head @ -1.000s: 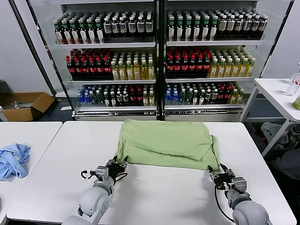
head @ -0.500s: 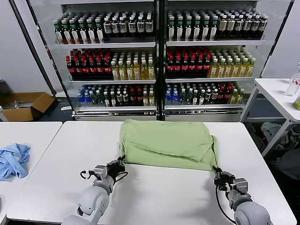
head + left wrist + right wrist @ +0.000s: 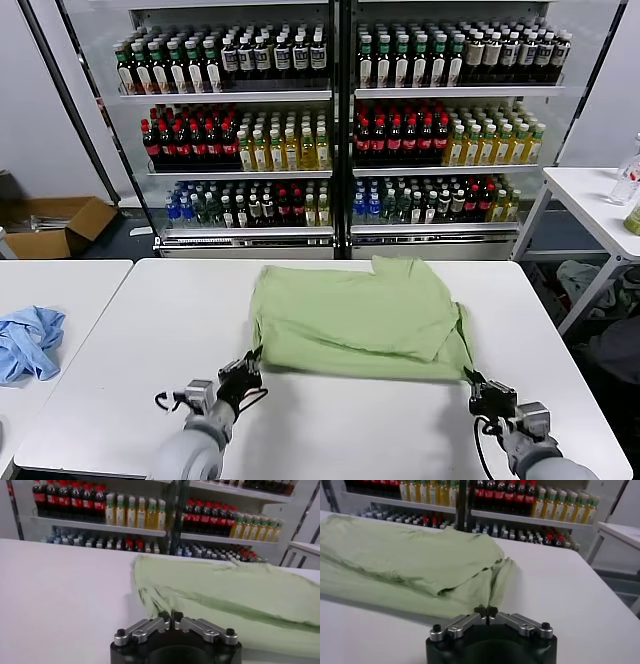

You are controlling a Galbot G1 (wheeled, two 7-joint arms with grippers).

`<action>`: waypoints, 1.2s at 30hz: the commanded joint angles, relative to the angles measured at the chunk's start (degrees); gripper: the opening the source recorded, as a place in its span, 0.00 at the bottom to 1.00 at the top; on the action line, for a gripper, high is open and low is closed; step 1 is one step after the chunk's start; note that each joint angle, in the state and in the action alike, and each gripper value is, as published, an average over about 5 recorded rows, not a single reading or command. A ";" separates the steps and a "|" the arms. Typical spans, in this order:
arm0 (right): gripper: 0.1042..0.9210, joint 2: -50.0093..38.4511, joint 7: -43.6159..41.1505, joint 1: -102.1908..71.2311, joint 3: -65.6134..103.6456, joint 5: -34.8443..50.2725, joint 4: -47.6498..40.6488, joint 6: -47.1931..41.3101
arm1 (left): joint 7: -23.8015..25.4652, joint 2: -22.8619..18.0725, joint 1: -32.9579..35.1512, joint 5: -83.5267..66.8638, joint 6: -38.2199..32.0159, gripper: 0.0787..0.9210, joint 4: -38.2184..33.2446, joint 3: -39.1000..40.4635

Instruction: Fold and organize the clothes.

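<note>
We find the t-shirt (image 3: 360, 318) lying widthwise just beyond both grippers, left (image 3: 243, 372) and right (image 3: 481, 391), fingers together, holding its near corners.

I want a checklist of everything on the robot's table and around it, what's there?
Surface: white table, mostly bare in front of the robot.
Job's things: light green t-shirt lies partly folded at the table's middle, an upper layer over a lower one.
Clutter: blue cloth bunched on the neighbouring table to the left.
Grippers: left gripper and right gripper each shut on the shirt's near corners.
Cables: black cable looped by the left wrist.
Surroundings: drinks fridge full of bottles behind; cardboard box on the floor, left; another white table at right.
</note>
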 commanded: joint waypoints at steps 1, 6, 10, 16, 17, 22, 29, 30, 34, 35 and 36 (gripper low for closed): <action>0.00 0.09 0.02 -14.60 3.38 -4.30 10.34 0.49 | -0.91 -1.13 26.04 8.30 0.53 0.03 -19.54 -4.70; 0.00 1.69 1.14 -19.04 3.49 -7.22 12.38 0.00 | -1.46 -0.75 30.56 10.46 3.27 0.03 -21.41 -6.31; 0.02 2.59 1.85 -20.06 3.34 -9.30 13.98 -2.53 | -0.95 0.05 32.57 14.17 6.35 0.03 -22.64 -7.01; 0.21 2.26 1.65 -17.03 4.07 -9.15 16.50 -0.30 | -1.40 2.01 29.98 10.89 6.59 0.07 -23.90 -11.07; 0.25 1.81 1.58 -15.94 4.51 -8.24 16.86 0.15 | -1.39 2.60 28.98 9.35 6.07 0.09 -24.19 -11.95; 0.42 -1.18 2.38 -5.64 4.41 -1.42 14.61 -0.44 | -1.64 5.75 21.75 2.69 2.95 0.27 -22.69 -13.81; 0.65 -4.22 5.94 25.06 -11.54 7.12 -2.03 -5.94 | -3.98 8.72 4.20 -2.00 2.26 0.51 -8.64 -7.77; 0.69 -4.12 6.43 29.54 -14.34 8.15 -5.10 -6.50 | -4.30 9.03 1.07 -2.62 2.52 0.54 -6.18 -6.64; 0.82 -2.69 7.99 45.44 -23.23 11.77 -16.90 -8.16 | -5.36 10.19 -10.06 -4.65 3.67 0.68 2.45 -1.72; 0.84 -2.17 8.18 48.17 -24.68 12.32 -19.19 -8.45 | -5.51 10.42 -12.33 -5.29 4.04 0.71 4.19 -0.44; 0.86 -1.54 8.23 50.64 -26.06 12.75 -21.54 -8.73 | -5.56 10.59 -14.54 -6.01 4.43 0.74 6.14 0.83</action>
